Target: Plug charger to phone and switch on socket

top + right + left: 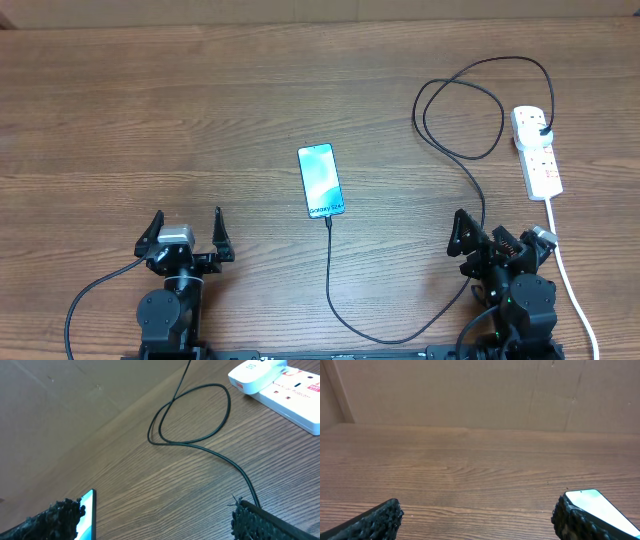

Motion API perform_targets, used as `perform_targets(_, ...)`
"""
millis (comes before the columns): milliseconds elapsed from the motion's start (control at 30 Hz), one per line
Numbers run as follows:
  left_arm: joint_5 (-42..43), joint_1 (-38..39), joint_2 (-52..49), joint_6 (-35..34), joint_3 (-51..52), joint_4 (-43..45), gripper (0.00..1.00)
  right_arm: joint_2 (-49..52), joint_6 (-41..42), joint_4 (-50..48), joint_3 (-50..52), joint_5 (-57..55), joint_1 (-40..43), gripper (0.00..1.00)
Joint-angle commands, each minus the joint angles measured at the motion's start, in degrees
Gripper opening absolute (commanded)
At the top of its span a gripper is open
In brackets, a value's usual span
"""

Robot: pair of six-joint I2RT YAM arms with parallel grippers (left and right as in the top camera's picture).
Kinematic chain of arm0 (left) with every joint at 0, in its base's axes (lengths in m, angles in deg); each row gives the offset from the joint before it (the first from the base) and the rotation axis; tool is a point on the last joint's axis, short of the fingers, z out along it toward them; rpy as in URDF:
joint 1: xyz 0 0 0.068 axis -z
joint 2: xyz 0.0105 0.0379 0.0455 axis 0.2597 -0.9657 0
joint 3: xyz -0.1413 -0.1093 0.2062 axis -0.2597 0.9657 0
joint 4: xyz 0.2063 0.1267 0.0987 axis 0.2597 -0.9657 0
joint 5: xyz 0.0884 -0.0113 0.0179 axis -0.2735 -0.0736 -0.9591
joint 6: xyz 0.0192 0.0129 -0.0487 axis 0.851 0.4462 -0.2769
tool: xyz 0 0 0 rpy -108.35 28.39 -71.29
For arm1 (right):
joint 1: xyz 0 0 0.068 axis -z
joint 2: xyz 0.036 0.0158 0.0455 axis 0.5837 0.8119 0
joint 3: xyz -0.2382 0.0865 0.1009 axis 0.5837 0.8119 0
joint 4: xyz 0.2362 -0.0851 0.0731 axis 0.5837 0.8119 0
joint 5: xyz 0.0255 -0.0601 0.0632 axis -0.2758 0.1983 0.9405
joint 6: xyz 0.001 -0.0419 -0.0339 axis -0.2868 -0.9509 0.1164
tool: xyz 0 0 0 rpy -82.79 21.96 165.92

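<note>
"Galaxy" is read on the phone [321,181], laid mid-frame on the table [150,100]; the rest is too small. The left jaws and right jaws are spread wide, nothing held.

counter [150,120]: brown wood grain
phone [321,181]: flat, screen up
charger [328,260]: black, apparently joined to the phone's near end, looping to the phone's right
socket [536,150]: white, far right of the phone
</note>
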Motion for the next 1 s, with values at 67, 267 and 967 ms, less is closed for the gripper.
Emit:
perform_targets(67,0.3,-0.4,0.6,0.8,0.1,0.0,1.0,-0.7,-0.5,0.0,0.5,-0.6,0.4,1.0)
perform_targets(267,0.3,-0.4,0.6,0.8,0.1,0.0,1.0,-0.7,-0.5,0.0,0.5,-0.6,0.4,1.0)
perform_targets(967,0.3,-0.4,0.7,0.8,0.1,0.0,1.0,-0.7,-0.5,-15.0,2.3,-0.6,0.4,1.0)
